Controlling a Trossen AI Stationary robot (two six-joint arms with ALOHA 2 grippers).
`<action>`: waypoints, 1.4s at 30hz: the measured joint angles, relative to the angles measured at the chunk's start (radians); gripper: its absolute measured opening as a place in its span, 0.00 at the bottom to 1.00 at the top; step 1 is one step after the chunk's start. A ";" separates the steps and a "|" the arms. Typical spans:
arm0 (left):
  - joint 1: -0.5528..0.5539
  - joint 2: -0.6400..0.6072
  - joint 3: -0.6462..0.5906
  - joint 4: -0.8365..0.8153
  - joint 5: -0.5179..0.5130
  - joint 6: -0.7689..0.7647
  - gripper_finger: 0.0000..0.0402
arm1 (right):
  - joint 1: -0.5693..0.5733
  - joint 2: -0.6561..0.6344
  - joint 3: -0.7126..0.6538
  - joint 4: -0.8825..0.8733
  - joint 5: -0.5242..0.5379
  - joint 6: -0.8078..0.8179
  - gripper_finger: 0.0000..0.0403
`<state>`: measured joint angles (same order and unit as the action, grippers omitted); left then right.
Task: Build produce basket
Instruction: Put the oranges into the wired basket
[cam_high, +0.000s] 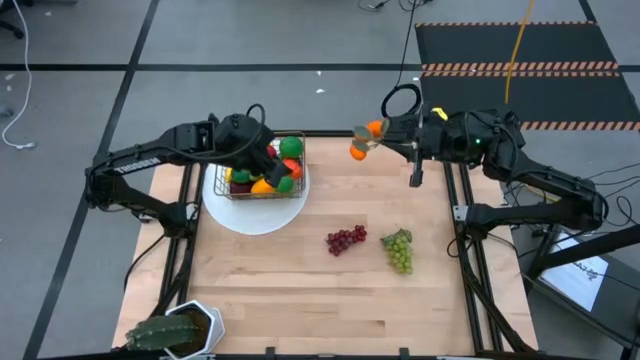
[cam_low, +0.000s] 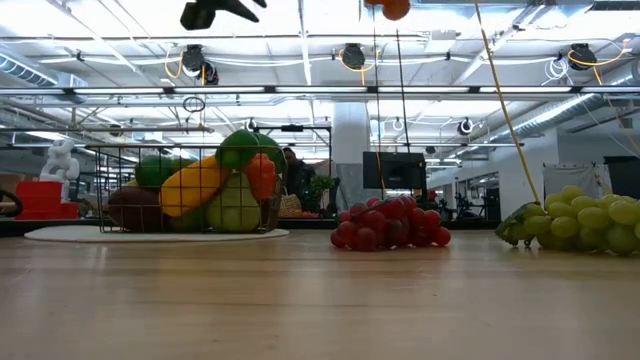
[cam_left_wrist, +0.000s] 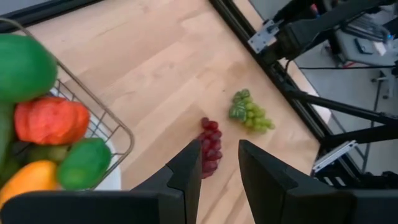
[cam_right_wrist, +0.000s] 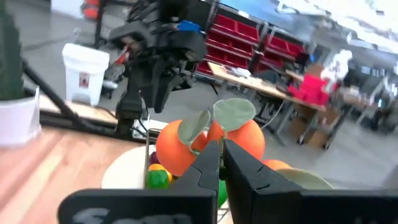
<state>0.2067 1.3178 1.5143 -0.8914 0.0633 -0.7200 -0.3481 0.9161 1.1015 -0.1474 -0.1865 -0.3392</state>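
Note:
The wire basket (cam_high: 262, 178) stands on a round white plate (cam_high: 255, 215) at the far left, filled with produce: a green fruit (cam_left_wrist: 22, 65), a red-orange piece (cam_left_wrist: 50, 118), a lime (cam_left_wrist: 84, 163). My left gripper (cam_left_wrist: 217, 168) hovers only slightly open above the basket's right side (cam_high: 275, 160), holding nothing. My right gripper (cam_right_wrist: 221, 155) is shut on a cluster of oranges with leaves (cam_high: 365, 140), high above the table's far edge. Purple grapes (cam_high: 345, 240) and green grapes (cam_high: 398, 250) lie on the wood. My right gripper pinches the orange cluster by its stem, just below the leaves (cam_right_wrist: 233, 112). The fingers reach in level from the table's right side. The cluster is lifted clear of the table.
A spiky potted plant (cam_high: 175, 330) stands at the near left corner. Bare wood lies between the plate and the grapes and along the near edge. Dark frame rails (cam_high: 470, 270) run along the table's left and right sides.

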 joint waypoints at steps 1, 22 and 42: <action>-0.004 0.000 0.000 0.006 0.000 -0.006 0.26 | 0.007 0.000 0.000 -0.001 0.000 -0.034 0.01; -0.053 0.000 0.000 0.039 -0.025 -0.105 0.26 | 0.045 0.000 0.000 -0.010 -0.001 -0.134 0.01; -0.065 0.000 0.000 0.322 -0.116 -0.094 0.26 | 0.061 0.018 0.000 -0.006 0.008 0.692 0.01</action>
<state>0.1415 1.3178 1.5143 -0.5689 -0.0529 -0.8140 -0.2867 0.9341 1.1015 -0.1539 -0.1787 0.3530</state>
